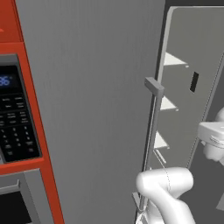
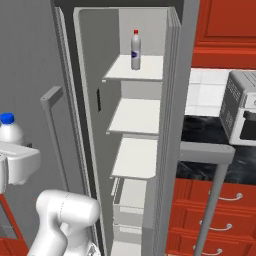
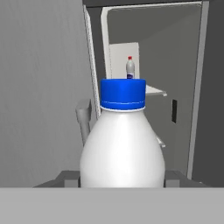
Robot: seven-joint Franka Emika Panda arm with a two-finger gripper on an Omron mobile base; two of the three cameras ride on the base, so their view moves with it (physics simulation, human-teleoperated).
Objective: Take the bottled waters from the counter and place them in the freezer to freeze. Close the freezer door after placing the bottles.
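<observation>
My gripper (image 3: 122,180) is shut on the bottled water with the blue cap (image 3: 123,144), a whitish bottle held upright; a dark finger (image 3: 66,178) shows at each side of its base. In the right base view this bottle (image 2: 9,131) is at the far left, outside the freezer (image 2: 135,120) and left of its opening. The other bottled water, with a red cap and a dark label (image 2: 135,50), stands on the top white shelf (image 2: 142,70) inside. The freezer door (image 2: 179,100) stands open, edge-on at the right, with its long handle (image 2: 212,200) sticking out. The counter (image 2: 200,131) lies beyond it.
A closed grey door with a vertical handle (image 2: 50,100) flanks the freezer opening on the left. A silver toaster oven (image 2: 240,115) sits on the counter above red drawers (image 2: 220,210). A dark oven control panel (image 1: 13,118) set in red cabinetry is at far left.
</observation>
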